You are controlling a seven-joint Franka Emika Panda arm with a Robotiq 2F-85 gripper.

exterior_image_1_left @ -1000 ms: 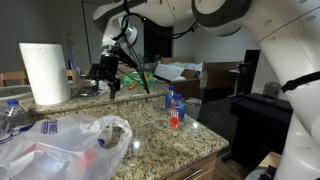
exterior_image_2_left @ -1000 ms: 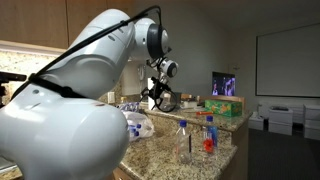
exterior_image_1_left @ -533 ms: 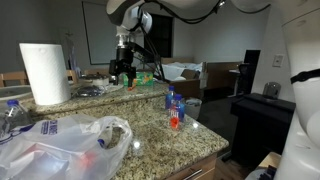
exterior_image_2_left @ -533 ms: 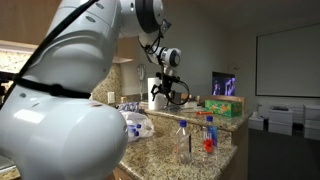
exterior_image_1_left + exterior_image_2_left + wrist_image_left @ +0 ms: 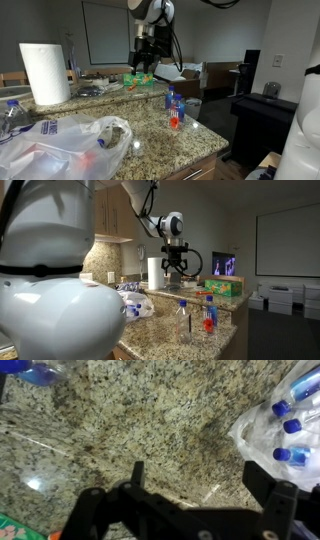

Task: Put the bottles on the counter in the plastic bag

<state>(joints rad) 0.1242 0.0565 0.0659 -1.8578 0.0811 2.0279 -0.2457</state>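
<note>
End effector (image 5: pixel 178 272), jaws apart, above the surface (image 5: pixel 160 333); bottles (image 5: pixel 208 315) stand below it, plastic bag (image 5: pixel 137 305) lower, apart.

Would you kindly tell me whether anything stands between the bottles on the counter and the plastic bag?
Nothing visible does. In an exterior view, bare counter separates the bottles from the plastic bag; the paper towel roll stands farther back, off that line. The open gripper hangs above, empty.

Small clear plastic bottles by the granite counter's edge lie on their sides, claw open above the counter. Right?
No: the small clear plastic bottles stand upright, as both exterior views show. The rest holds: they are by the edge of the speckled granite counter, and the claw is open above it.
</note>
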